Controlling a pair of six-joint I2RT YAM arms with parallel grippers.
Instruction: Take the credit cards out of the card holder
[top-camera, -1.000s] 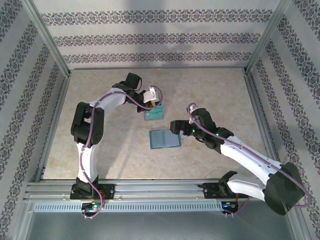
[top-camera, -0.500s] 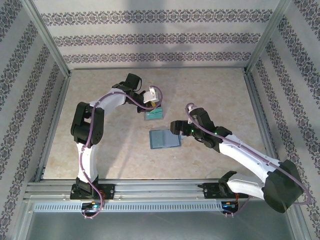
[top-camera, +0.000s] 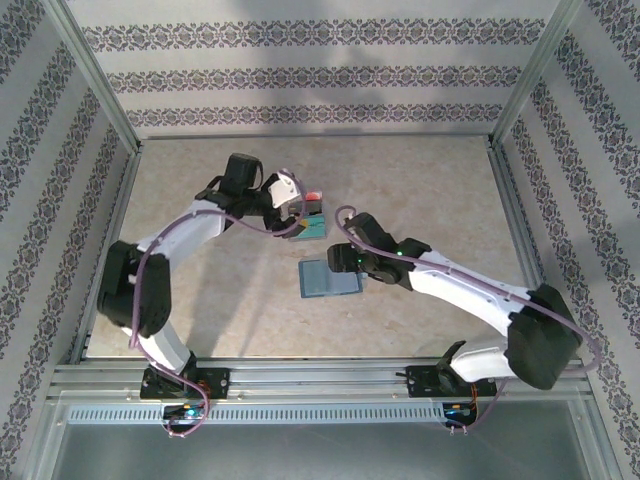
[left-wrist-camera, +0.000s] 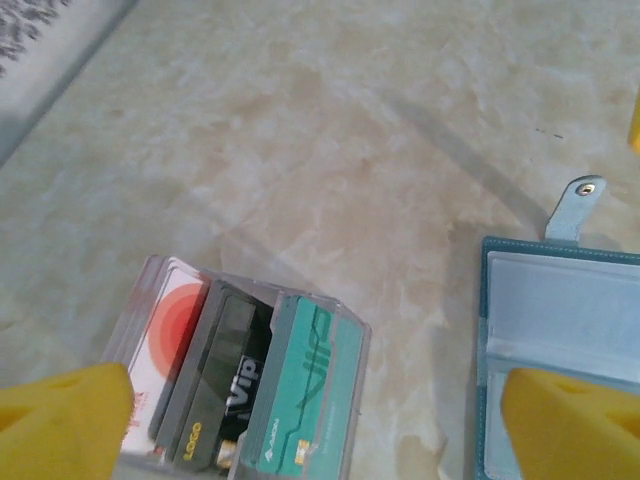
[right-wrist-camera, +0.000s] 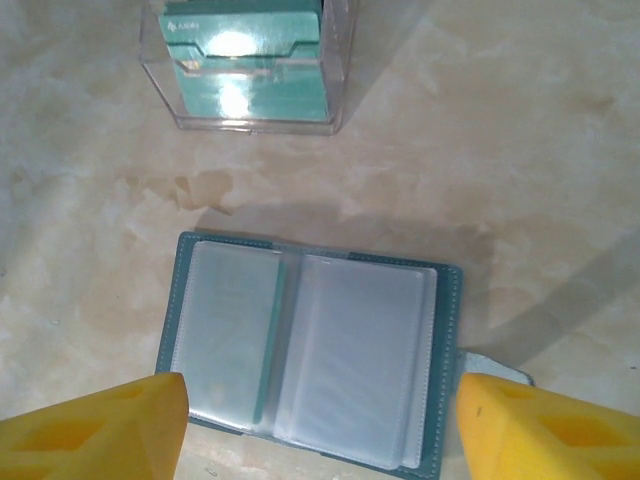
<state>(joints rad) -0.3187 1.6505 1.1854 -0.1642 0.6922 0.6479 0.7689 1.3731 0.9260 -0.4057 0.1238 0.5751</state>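
Note:
The card holder (right-wrist-camera: 310, 350) lies open and flat on the table, its clear sleeves facing up; it also shows in the top view (top-camera: 328, 279). My right gripper (right-wrist-camera: 320, 430) hovers over it, open, one yellow finger (right-wrist-camera: 90, 425) past each side edge. The credit cards stand in a clear box (left-wrist-camera: 240, 385): a red-and-white card (left-wrist-camera: 165, 345), a dark card (left-wrist-camera: 225, 380) and a teal-green card (left-wrist-camera: 305, 390). My left gripper (left-wrist-camera: 315, 430) is open just above that box, with nothing in it. From above, the left gripper (top-camera: 297, 213) sits beside the box (top-camera: 311, 222).
Beige marble tabletop (top-camera: 220, 300) inside a metal frame with patterned walls. The wallet's snap tab (left-wrist-camera: 575, 205) sticks out from its edge. Box and wallet lie a short gap apart near the table's middle.
The left gripper has opened, let go of the teal-green card in the box, and risen. The right arm has reached left over the wallet, its fingers narrowing a little.

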